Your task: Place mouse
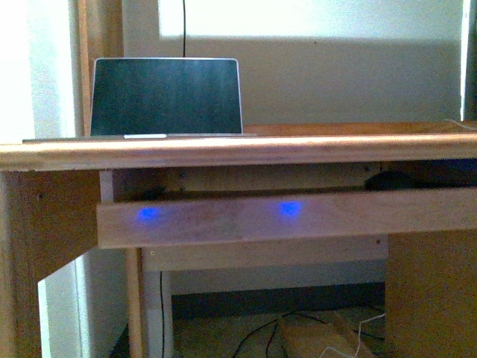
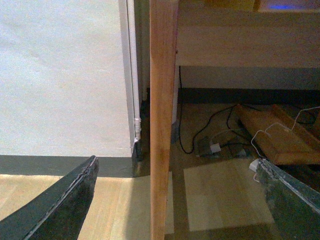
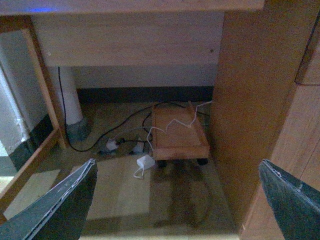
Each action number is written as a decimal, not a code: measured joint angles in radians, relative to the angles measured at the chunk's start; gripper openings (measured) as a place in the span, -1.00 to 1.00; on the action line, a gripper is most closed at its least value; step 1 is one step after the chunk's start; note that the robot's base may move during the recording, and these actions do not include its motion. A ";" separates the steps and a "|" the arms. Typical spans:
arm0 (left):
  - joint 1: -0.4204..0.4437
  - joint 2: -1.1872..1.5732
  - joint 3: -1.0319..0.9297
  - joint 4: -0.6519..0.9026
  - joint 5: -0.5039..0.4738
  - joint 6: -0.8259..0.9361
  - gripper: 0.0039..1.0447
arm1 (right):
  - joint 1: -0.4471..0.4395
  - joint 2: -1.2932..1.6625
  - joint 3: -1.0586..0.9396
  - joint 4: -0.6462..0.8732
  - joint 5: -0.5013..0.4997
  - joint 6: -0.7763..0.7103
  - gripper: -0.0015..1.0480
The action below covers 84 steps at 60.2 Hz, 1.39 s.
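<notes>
The mouse (image 1: pixel 391 180) is a dark domed shape lying on the pull-out wooden tray (image 1: pixel 283 218) under the desktop, at the right in the front view; the tray's front board hides its lower part. Neither arm shows in the front view. My left gripper (image 2: pixel 176 161) is open and empty, low down by the floor, with the desk's left wooden leg (image 2: pixel 162 120) between its fingers (image 2: pixel 65 205). My right gripper (image 3: pixel 177 162) is open and empty, low down and facing the space under the desk. The mouse shows in neither wrist view.
An open laptop (image 1: pixel 165 97) stands on the desktop (image 1: pixel 238 151) at the back left. Under the desk lie cables (image 3: pixel 125 131), a white charger (image 3: pixel 145 162) and a small wooden cart (image 3: pixel 179 132). The desk's right side panel (image 3: pixel 250 100) stands close to my right gripper.
</notes>
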 joint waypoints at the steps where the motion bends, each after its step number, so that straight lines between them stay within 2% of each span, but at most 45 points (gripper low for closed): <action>1: 0.000 0.000 0.000 0.000 0.000 0.000 0.86 | 0.000 0.000 0.000 0.000 0.000 0.000 0.86; 42: 0.000 0.000 0.000 0.000 0.000 0.000 0.86 | 0.000 0.000 0.000 0.000 0.000 0.000 0.86; 48: 0.063 0.166 0.092 -0.198 0.321 -0.050 0.86 | 0.000 0.000 0.000 0.000 -0.004 0.000 0.86; 50: 0.052 0.239 0.101 -0.197 0.378 -0.037 0.86 | 0.000 0.000 0.000 0.000 -0.001 0.000 0.86; 52: 0.035 0.309 0.102 -0.167 0.391 -0.013 0.86 | 0.000 0.000 0.000 0.000 -0.001 0.000 0.86; 57: -0.005 0.512 0.106 -0.006 0.344 0.105 0.86 | 0.000 0.000 0.000 0.000 0.002 0.000 0.86; 65: -0.043 0.907 0.142 0.398 0.226 0.386 0.86 | 0.000 0.000 0.000 0.000 0.000 0.000 0.86; 68: -0.059 1.107 0.170 0.626 0.190 0.549 0.86 | 0.000 0.000 0.000 0.000 0.000 0.000 0.86; 69: -0.068 1.210 0.186 0.744 0.186 0.629 0.86 | 0.000 0.000 0.000 0.000 0.000 0.000 0.86; 71: -0.083 1.371 0.215 0.930 0.205 0.747 0.86 | 0.000 0.000 0.000 0.000 0.000 0.000 0.86; 75: -0.108 1.622 0.272 1.202 0.245 0.960 0.86 | 0.000 0.000 0.000 0.000 0.000 0.000 0.86; 76: -0.126 1.841 0.340 1.392 0.295 1.201 0.86 | 0.000 0.000 0.000 0.000 0.000 0.000 0.86; 84: -0.126 1.882 0.359 1.393 0.300 1.215 0.86 | 0.000 0.000 0.000 0.000 0.000 0.000 0.86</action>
